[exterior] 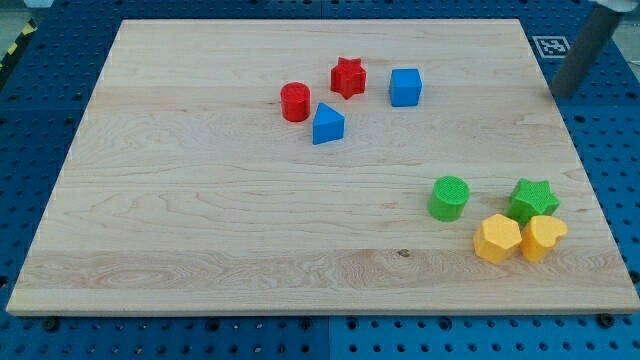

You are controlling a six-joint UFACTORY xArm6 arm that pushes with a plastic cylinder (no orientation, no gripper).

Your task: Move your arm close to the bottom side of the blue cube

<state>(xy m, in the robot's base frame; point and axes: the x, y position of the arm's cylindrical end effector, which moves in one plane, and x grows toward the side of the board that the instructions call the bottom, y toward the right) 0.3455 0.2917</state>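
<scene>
The blue cube (405, 87) sits on the wooden board (200, 220), right of centre near the view's top. My tip (559, 93) is at the view's top right, just past the board's right edge. It is far to the right of the blue cube, at about the same height in the view. The rod slants up to the view's top right corner. Nothing touches the tip.
A red star (348, 77), a red cylinder (295, 102) and a blue triangular block (327, 124) lie left of the cube. A green cylinder (449, 197), a green star (533, 199), a yellow hexagon (497, 238) and a yellow heart (543, 236) cluster at lower right.
</scene>
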